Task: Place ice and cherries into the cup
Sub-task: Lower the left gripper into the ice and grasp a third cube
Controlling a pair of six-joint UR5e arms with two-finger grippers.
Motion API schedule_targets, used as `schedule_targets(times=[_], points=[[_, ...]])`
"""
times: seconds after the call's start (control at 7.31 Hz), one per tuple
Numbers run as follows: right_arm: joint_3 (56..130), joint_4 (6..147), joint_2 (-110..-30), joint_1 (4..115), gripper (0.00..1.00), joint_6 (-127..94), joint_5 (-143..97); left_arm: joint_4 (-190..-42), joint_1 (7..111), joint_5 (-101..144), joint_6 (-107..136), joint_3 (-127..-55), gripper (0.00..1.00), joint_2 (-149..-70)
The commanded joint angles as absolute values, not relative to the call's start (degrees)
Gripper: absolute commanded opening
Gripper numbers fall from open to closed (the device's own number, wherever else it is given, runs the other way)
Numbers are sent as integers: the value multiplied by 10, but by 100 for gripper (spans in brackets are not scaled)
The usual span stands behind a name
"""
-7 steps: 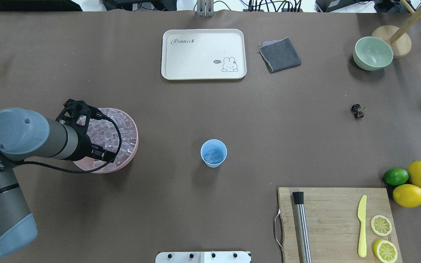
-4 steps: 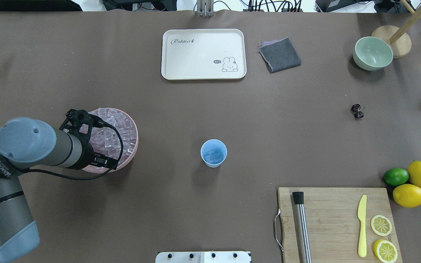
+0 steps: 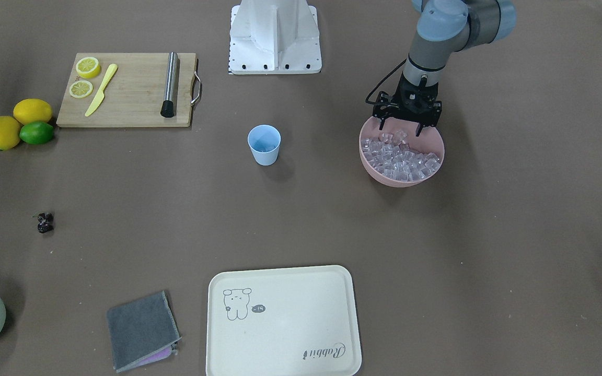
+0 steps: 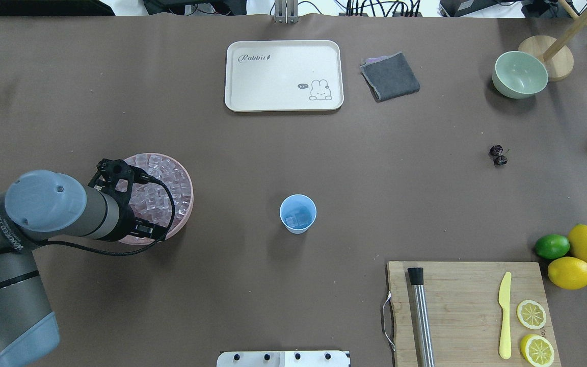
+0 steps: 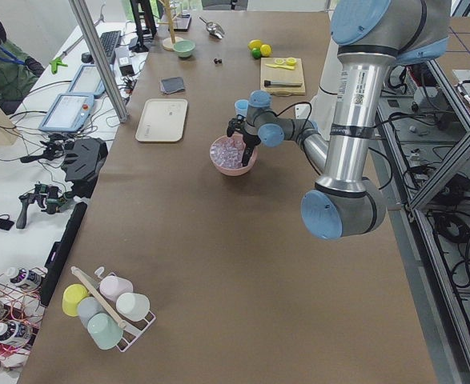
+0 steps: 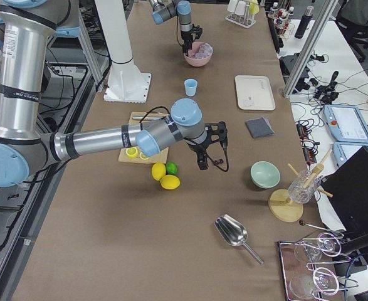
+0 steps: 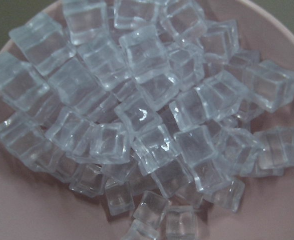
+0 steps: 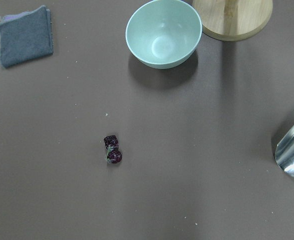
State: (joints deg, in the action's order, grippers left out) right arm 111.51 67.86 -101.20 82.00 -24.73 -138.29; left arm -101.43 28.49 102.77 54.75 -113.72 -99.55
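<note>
- Hovering fingers-down over the robot-side edge of the pink bowl (image 3: 401, 180), which is sitting well to the robot's left of the cup (image 4: 298, 214), the left claw (image 3: 405, 128) is holding its jaws spread wide, with nothing visibly gripped.
- Ice (image 7: 147, 120) is filling that bowl in a heap, and a few cubes (image 4: 296, 219) are lying in the bottom of the cup.
- The cherries (image 4: 498, 155) are lying on the table (image 4: 375, 178), well apart from the cup on the robot's right and slightly farther from the robot.
- The right claw (image 6: 202, 163) is hanging far to the cup's right; it is standing fully open.
</note>
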Motion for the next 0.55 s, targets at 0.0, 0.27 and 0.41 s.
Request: schedule_targets(times=[0.0, 0.27, 0.41], points=[[1114, 679, -1012, 820, 100, -248, -1383, -1014, 286, 1028, 536, -1126, 92, -997], [1115, 679, -1012, 820, 100, -248, -1383, -1014, 286, 1028, 529, -1115, 87, -996], [1115, 679, -1012, 820, 100, -248, -1383, -1014, 286, 1029, 529, -1114, 84, -996]])
